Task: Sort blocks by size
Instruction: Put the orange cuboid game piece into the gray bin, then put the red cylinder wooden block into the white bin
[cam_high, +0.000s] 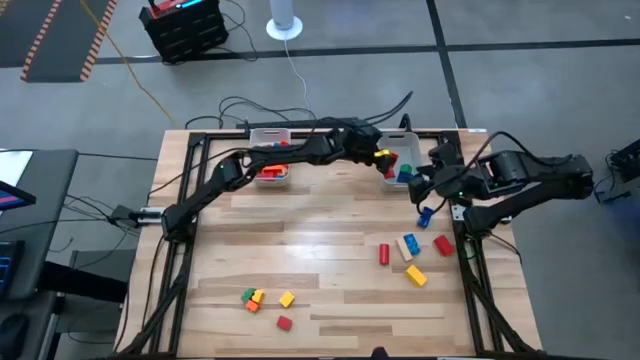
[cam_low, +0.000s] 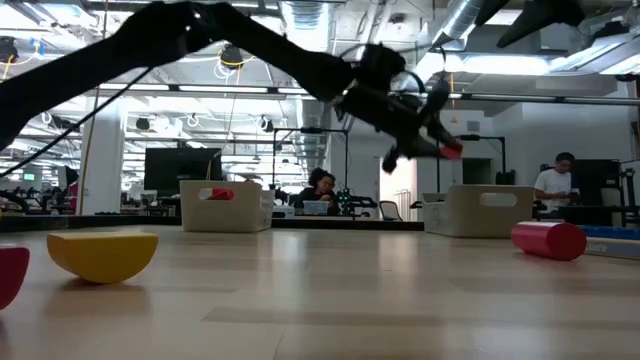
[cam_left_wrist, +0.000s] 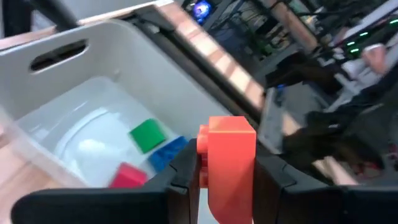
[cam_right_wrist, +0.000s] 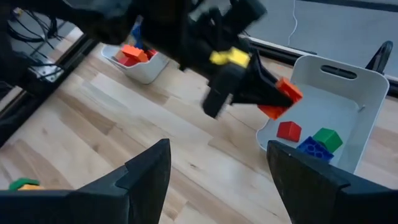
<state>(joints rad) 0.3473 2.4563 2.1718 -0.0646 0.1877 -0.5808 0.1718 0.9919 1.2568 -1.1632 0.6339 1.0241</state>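
Note:
My left gripper (cam_high: 386, 165) reaches across the table to the far right bin (cam_high: 408, 148) and is shut on an orange block (cam_left_wrist: 230, 155), which hangs over the bin's near wall. A green block (cam_left_wrist: 147, 134), a blue block (cam_left_wrist: 166, 153) and a red block (cam_left_wrist: 129, 176) lie on that bin's floor. The far left bin (cam_high: 270, 165) holds red and orange blocks. My right gripper (cam_right_wrist: 217, 180) stands open and holds nothing above the table's right side. It is behind a blue block (cam_high: 424, 215) that lies on the wood. My left gripper pinches the orange block by two opposite sides (cam_left_wrist: 204, 168) between its two fingers. The block sticks out past the fingertips (cam_right_wrist: 264, 93). The fingers slant down toward the far right bin. The block is lifted clear of table and bin.
Loose blocks lie at the right: a red one (cam_high: 383, 254), a blue and tan pair (cam_high: 408, 245), another red one (cam_high: 443, 244) and a yellow one (cam_high: 416, 276). Near the front left lie a small cluster (cam_high: 252, 298), a yellow block (cam_high: 287, 298) and a red block (cam_high: 284, 322). Bare wood lies mid-table.

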